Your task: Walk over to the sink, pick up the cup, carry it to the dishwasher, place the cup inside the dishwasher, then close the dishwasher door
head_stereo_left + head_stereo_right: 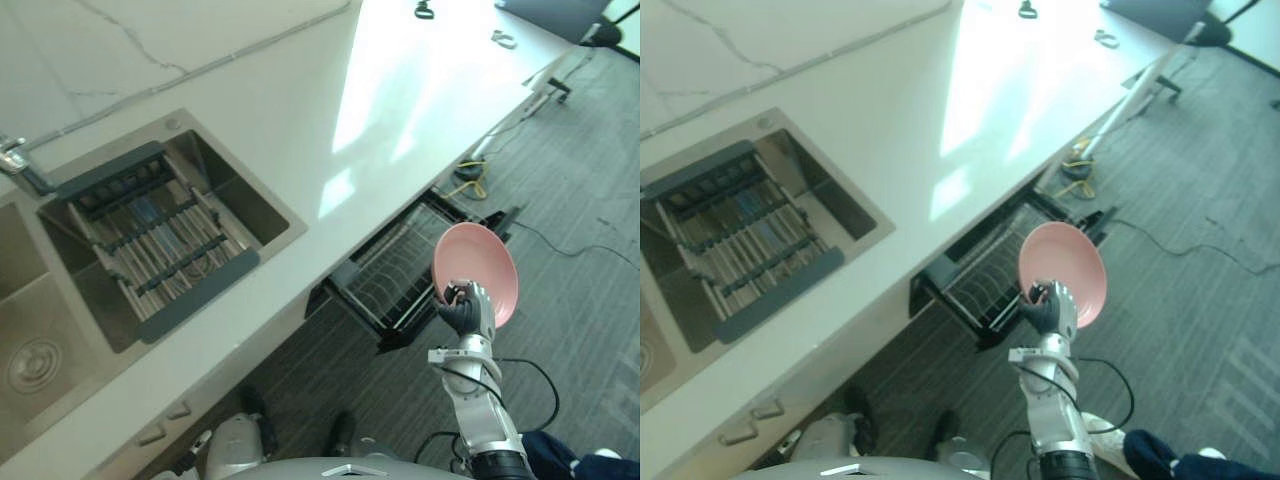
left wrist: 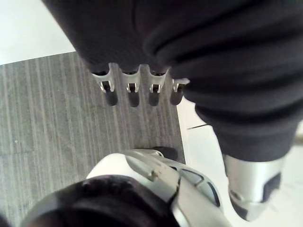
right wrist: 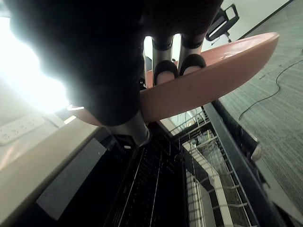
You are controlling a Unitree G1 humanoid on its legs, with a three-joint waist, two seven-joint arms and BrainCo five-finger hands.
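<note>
As right robot hand (image 1: 468, 308) pinches plate (image 1: 482, 258), dishwasher (image 1: 398, 278) gapes.

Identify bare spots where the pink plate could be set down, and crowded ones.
Free: the white stone countertop between the steel sink and its far end; the black wire dishwasher rack below the round pink plate looks mostly bare. Crowded: the sink, filled by a grey slatted rack.

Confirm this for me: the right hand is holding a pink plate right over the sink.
Not quite. The right hand is holding the pink plate over the pulled-out dishwasher rack, well away from the sink. The left eye view shows it.
</note>
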